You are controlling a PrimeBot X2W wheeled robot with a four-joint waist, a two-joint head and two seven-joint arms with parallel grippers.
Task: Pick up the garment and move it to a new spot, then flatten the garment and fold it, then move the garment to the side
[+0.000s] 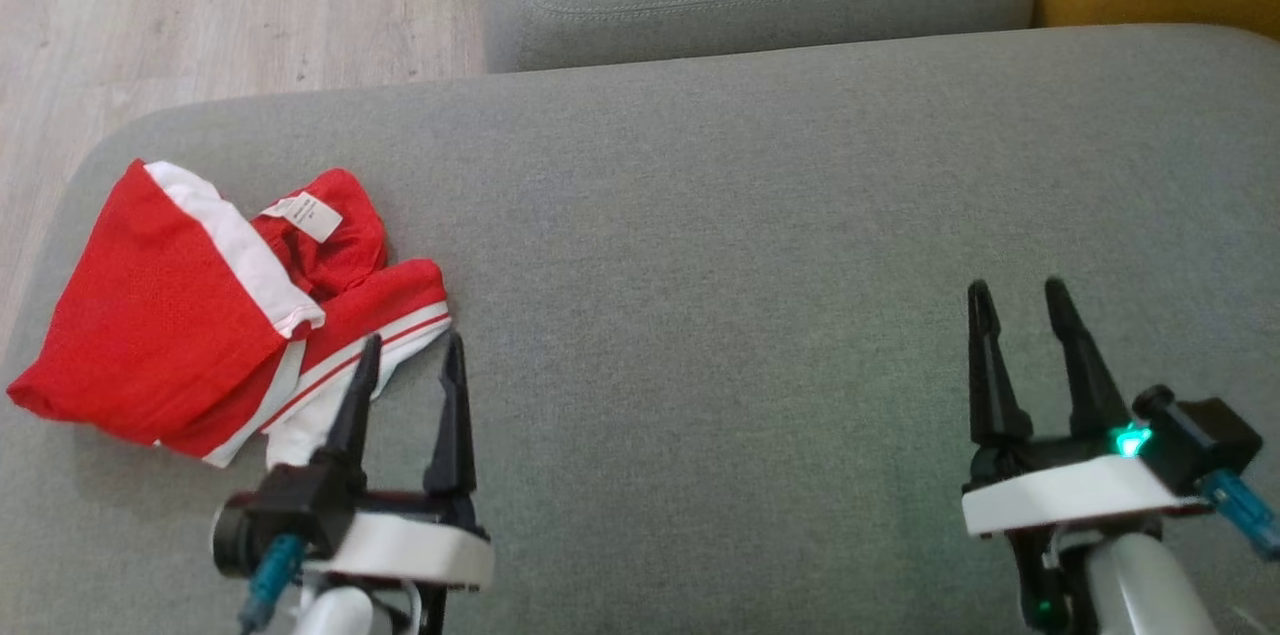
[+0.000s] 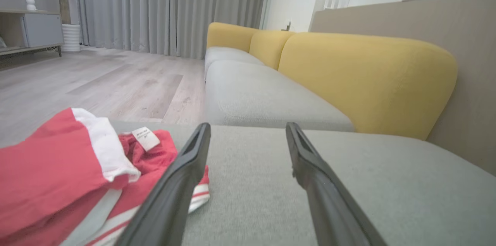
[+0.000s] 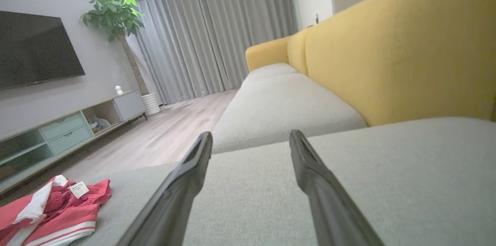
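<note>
The red and white garment (image 1: 170,315) lies crumpled at the left end of the grey seat cushion (image 1: 700,215), unlifted, so the opening pick-up looks to be the step in hand. The left gripper (image 1: 413,340) stands with fingers apart at the garment's near right hem, holding nothing, while the right gripper (image 1: 1018,287), also spread and empty, hangs well to the right over bare cushion. Next, the left gripper likely needs to edge left and down until cloth sits between its fingers, then close.

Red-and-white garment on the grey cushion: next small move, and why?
Probably ease the left gripper forward-left over the crumpled red-and-white mesh garment: its open fingers sit at the near hem, holding nothing, while the right gripper sits far across the grey cushion.
</note>
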